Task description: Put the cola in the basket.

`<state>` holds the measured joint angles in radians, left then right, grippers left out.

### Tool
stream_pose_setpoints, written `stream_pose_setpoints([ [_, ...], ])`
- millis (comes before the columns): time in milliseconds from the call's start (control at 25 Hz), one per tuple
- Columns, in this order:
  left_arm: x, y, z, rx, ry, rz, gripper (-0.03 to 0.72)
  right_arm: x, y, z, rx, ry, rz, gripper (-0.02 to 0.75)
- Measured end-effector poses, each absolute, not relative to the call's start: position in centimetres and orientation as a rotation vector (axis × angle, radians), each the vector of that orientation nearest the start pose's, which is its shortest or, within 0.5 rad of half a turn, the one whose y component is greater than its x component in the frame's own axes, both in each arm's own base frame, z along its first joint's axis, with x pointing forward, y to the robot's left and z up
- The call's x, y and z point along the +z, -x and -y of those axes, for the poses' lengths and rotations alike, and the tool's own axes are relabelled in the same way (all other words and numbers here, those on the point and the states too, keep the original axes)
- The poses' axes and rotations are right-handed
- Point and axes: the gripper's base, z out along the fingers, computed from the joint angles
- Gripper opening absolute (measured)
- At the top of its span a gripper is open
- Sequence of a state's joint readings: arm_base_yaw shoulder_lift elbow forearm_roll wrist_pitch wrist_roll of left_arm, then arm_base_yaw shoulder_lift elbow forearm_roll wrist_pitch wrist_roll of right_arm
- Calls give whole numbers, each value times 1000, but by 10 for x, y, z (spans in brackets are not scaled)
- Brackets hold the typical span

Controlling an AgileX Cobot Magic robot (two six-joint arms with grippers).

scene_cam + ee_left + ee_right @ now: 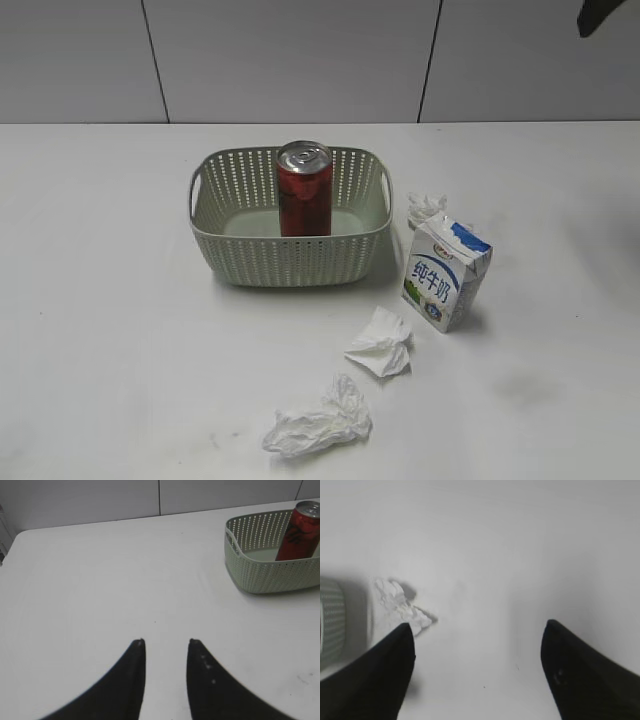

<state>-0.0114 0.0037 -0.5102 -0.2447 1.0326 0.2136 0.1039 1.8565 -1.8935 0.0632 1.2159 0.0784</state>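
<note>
Exterior view: a red cola can [305, 189] stands upright inside the pale green perforated basket [285, 255], near the middle of its floor, with its silver pull-tab top rising above the rim. The basket sits on the white surface [110, 320]. To the right of the basket, a white-and-blue milk carton [446, 273] stands upright with its top closed. A crumpled tissue [427, 209] lies just behind the carton, near the basket's right handle. Two more crumpled tissues lie in front: one [382, 343] just left of the carton's base, another [318, 420] nearer the camera. A dark piece of the robot [603, 14] shows in the top right corner, well apart from everything on the surface; it is part of the right end effector.

Left wrist view: the left end effector [165, 644] hangs over a bare stretch of the surface, its two dark fingers a little apart with nothing between them. The basket [260, 570] is well away at the upper right, with the cola can [300, 532] upright inside it.

Right wrist view: the right end effector [477, 626] has its fingers spread wide and grasps nothing. A crumpled tissue [397, 605] lies ahead of the left finger, and a blurred strip of the basket wall [332, 620] shows at the left edge.
</note>
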Motion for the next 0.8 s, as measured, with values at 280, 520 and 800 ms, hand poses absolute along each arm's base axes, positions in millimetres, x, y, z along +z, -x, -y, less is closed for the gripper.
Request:
stream_pose_setpoints([
  [280, 284, 6, 19, -161, -231, -1976, 229, 366, -338, -38, 127, 99, -2695, 593],
  [520, 284, 6, 19, -161, -231, -1976, 229, 360, -274, -32, 124, 103, -2732, 593],
  [800, 284, 6, 19, -161, -231, -1976, 229, 332, -199, -25, 121, 103, -2766, 592],
])
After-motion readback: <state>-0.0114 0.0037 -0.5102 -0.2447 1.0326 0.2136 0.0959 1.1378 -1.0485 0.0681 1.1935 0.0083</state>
